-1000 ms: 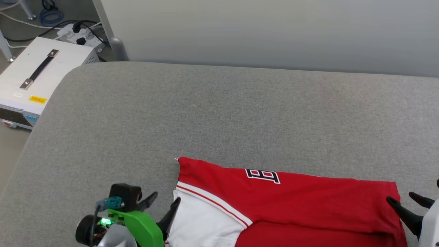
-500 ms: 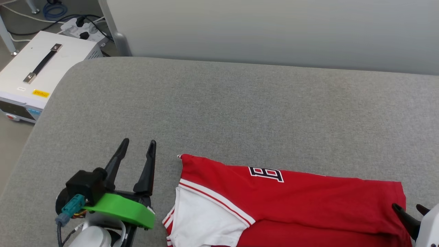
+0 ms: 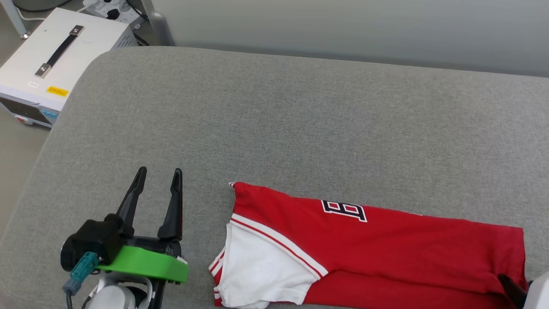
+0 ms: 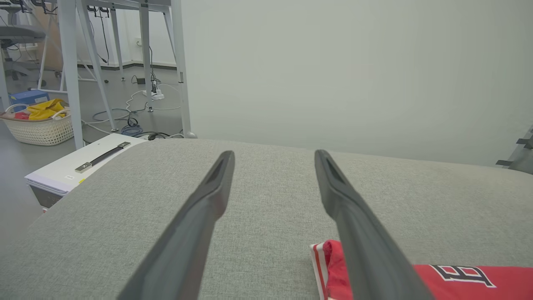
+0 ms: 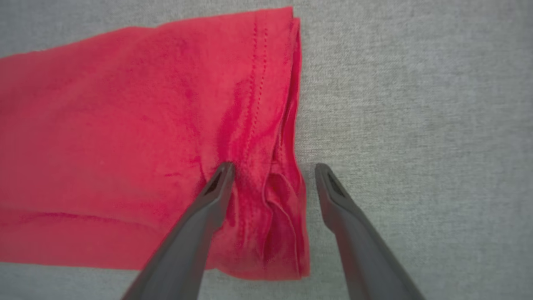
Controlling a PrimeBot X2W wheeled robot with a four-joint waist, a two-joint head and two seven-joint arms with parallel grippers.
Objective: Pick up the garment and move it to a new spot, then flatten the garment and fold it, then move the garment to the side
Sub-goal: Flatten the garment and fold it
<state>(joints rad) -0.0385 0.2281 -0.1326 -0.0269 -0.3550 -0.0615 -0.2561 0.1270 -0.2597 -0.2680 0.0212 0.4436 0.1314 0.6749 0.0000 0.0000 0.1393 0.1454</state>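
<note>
Garment (image 3: 386, 253): folded into a long red band on the near part of the grey upholstered surface (image 3: 274, 128), white sleeve up, a black "B" showing.
Long axis: left to right across the head view, sleeve end on the robot's left, hem end on its right.
Left gripper (image 3: 159, 171): fingers spread, holding nothing, standing just beside the sleeve end but apart from it; the cloth lies to its right.
Right gripper (image 5: 273, 165): fingers spread, straddling the hem edge, one finger over red cloth and the other over bare grey fabric; whether the tips touch is unclear.
Nearer arm: the right, already at the hem.
Next move, likely: the right closes on the hem end.
</note>
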